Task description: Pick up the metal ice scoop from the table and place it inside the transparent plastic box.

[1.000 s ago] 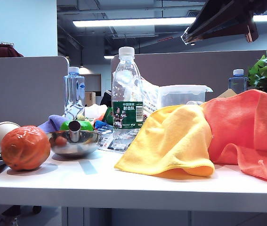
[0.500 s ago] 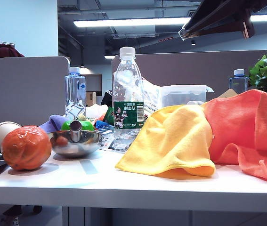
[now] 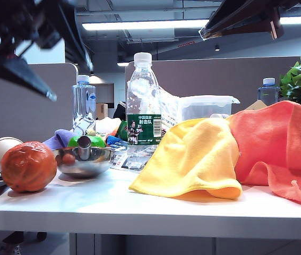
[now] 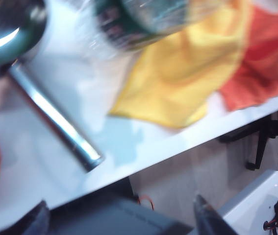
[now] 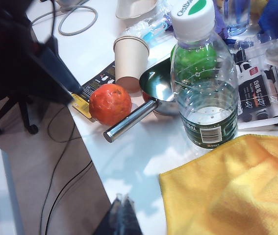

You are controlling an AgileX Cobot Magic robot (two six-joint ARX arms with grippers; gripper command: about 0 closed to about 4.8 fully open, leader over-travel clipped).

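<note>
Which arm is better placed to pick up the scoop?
Left. The left pincer hangs above the scoop at the table's left end, and its camera looks onto the handle. The right pincer is high over the yellow cloth, farther away.

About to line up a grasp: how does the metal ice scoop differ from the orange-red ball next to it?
The shiny stainless-steel ice scoop is a hollow open bowl; the round orange-red ball is closed with a rough, dull skin. The scoop has a long tubular handle pointing toward the table edge; the ball offers nothing to grip. Both rest on the white table, side by side.
</note>
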